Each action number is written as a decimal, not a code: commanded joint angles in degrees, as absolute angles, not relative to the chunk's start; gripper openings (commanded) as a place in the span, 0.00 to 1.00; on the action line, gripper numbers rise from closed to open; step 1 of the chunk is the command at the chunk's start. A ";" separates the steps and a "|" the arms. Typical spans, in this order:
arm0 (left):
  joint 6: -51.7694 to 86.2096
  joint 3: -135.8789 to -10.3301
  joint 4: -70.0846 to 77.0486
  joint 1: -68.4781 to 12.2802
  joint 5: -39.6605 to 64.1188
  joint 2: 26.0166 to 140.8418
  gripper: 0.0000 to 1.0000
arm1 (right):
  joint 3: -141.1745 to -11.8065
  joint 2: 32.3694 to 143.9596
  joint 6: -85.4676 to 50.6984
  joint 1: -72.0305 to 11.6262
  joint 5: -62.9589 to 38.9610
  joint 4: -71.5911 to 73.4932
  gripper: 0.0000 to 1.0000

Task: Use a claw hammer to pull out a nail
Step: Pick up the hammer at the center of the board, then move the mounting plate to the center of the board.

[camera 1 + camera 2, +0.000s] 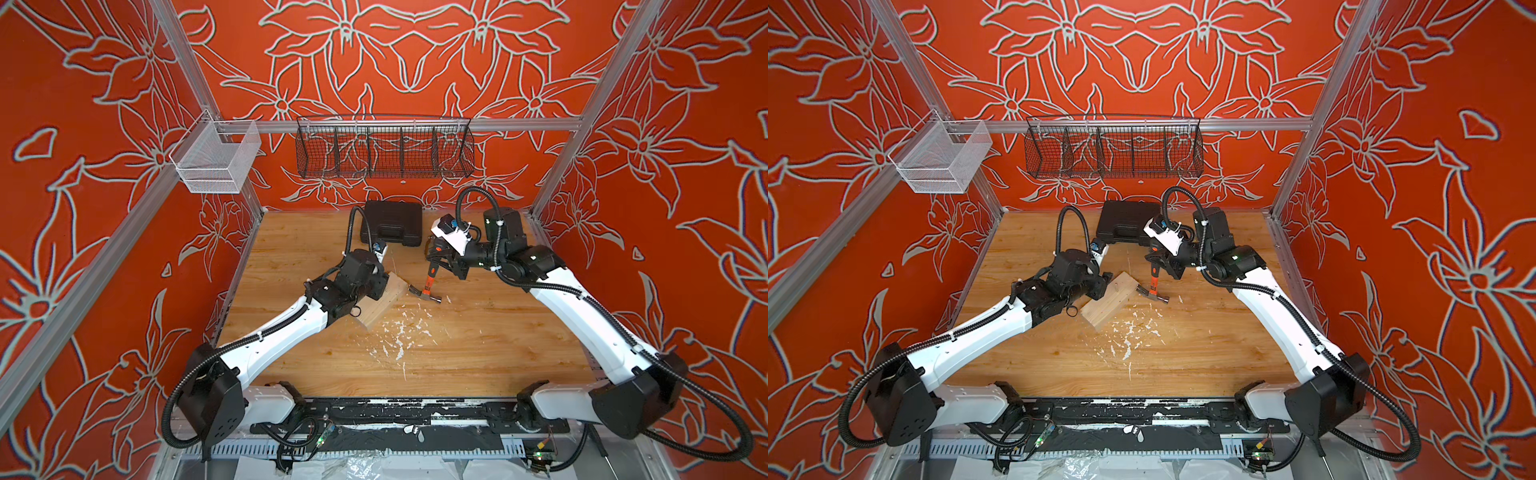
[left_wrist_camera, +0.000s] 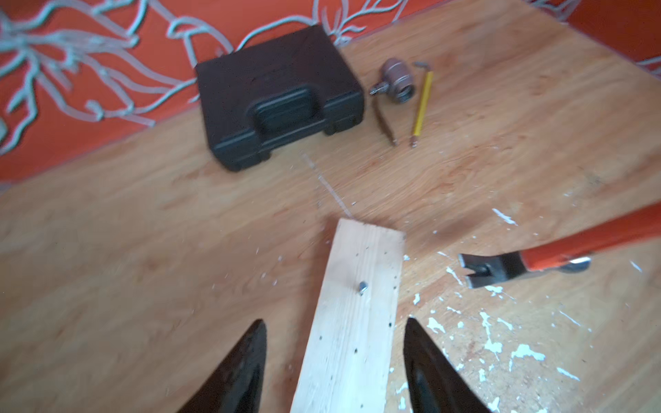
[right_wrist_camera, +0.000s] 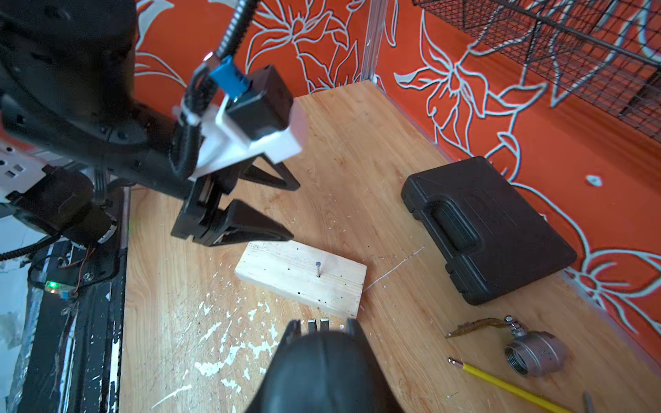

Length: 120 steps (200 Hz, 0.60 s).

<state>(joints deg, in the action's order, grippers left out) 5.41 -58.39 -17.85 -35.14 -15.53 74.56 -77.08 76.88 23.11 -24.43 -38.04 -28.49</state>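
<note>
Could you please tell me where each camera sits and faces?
Top views: overhead near the arms' bases, facing the wooden table; both arms show.
Left wrist: along the open left gripper in the air above the pale wooden block holding the small dark nail.
Right wrist: past the right gripper gripping the orange-shafted claw hammer; the left gripper shows.
Wrist views share: block, nail, black plastic case.
</note>
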 commanded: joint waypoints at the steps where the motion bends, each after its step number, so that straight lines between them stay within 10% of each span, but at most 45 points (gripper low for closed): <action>1: 26.74 -59.57 -34.88 -34.58 -26.53 73.95 0.61 | -81.19 77.99 28.81 -24.35 -39.36 -26.70 0.00; 52: 57.96 -47.31 -40.17 -34.45 -21.30 66.16 0.73 | -79.55 79.75 26.11 -24.26 -35.29 -20.74 0.00; 120: 59.50 -42.92 -29.00 -34.45 -12.07 72.68 0.85 | -78.92 79.75 23.51 -24.17 -34.21 -20.26 0.00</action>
<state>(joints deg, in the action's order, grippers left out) 57.60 -43.77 -35.94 -34.76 -16.03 70.54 -78.48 81.06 23.86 -24.32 -33.50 -24.80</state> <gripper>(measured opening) 0.854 0.220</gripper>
